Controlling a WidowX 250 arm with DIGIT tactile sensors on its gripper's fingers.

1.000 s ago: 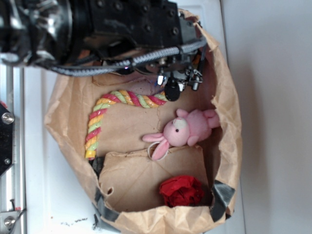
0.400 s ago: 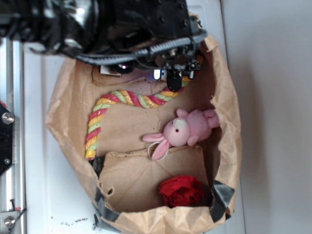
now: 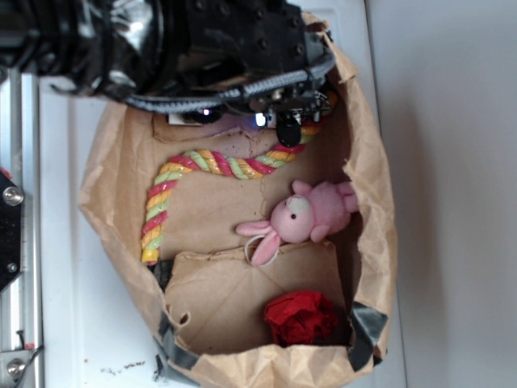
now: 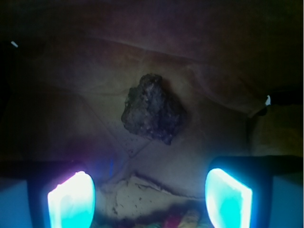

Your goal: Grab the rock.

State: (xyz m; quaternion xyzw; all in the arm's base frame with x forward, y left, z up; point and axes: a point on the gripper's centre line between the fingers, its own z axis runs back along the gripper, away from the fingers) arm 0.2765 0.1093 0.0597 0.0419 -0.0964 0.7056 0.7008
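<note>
Exterior camera looked straight down from above into the open paper bag [image 3: 380,242], the arm crossing the frame's top. Wrist camera sat close behind the claw [image 4: 151,199], facing the dim bag floor. Both views shared that upper bag corner.

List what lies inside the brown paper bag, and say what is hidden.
Inside the brown paper bag: striped rope, pink plush bunny, red wrinkly lump. The dark rough rock shows only in the wrist view; the arm covers it outside.

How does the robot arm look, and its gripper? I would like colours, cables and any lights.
The arm is black, with bolted plates and glossy rounded joints. A grey braided cable runs along it toward the gripper, beside small glowing lights. In the wrist view the two finger pads glow cyan, tinged violet on the left one.
</note>
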